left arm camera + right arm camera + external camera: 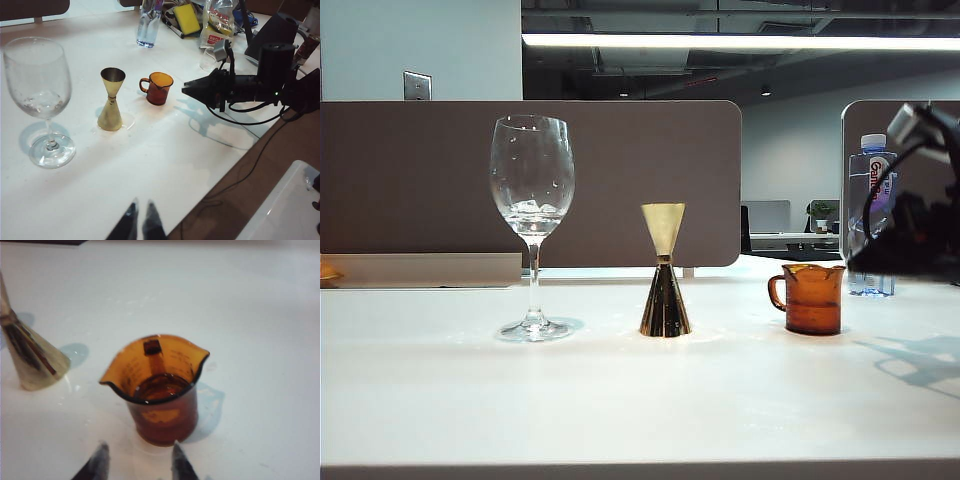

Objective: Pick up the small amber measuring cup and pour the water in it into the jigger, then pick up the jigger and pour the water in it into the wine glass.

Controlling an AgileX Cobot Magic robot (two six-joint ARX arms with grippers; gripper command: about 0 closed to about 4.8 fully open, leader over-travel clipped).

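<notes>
Right wrist view: right gripper (137,462) parted before small amber measuring cup (157,390).

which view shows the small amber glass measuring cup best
The right wrist view: the small amber glass measuring cup stands large in the frame, interior visible, just beyond the right claw. The exterior view shows it side-on, handle leftward; the left wrist view shows it small, from above.

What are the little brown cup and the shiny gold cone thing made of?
The small amber measuring cup looks like see-through brown glass, maybe plastic: light shines through its wall and printed marks show. The jigger looks like polished gold metal: its lower cone mirrors dark stripes. The right claw hangs open just short of the cup; the left claw hovers shut.
</notes>
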